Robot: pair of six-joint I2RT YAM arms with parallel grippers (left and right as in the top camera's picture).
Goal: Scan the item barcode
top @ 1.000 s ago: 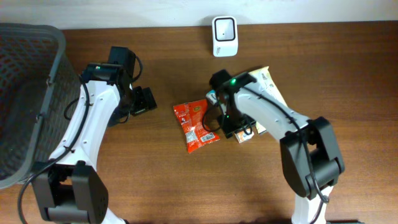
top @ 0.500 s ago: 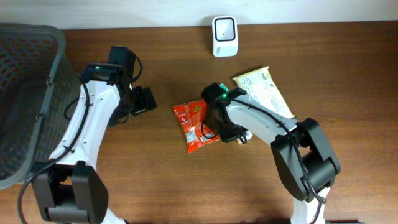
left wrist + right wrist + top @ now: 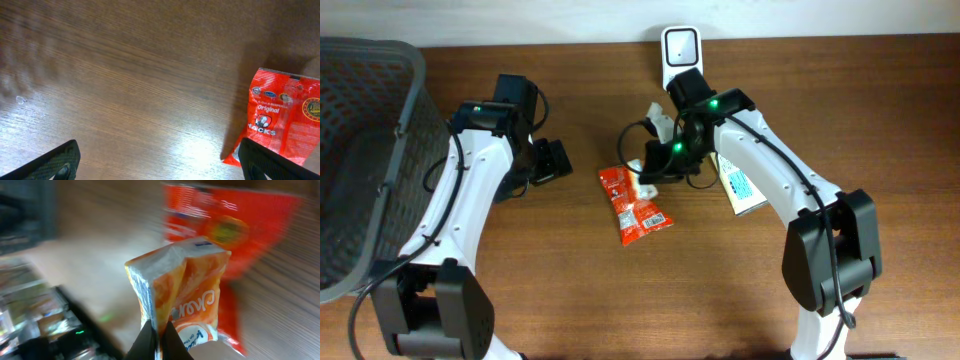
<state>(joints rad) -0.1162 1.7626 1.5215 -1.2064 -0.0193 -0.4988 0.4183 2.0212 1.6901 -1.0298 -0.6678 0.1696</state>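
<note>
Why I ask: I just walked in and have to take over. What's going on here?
The right pincer is shut on an orange packet, holding it above the table by the red packet, a little short of the scanner at the far edge. The left pincer hangs open over the table beside the red packet, holding nothing. A yellow packet lies on the table too, and a basket stands at the left.

We look straight down on the brown wooden table (image 3: 570, 290); 2 wrist cameras hover close, all sharing the red foil packet (image 3: 632, 205).
</note>
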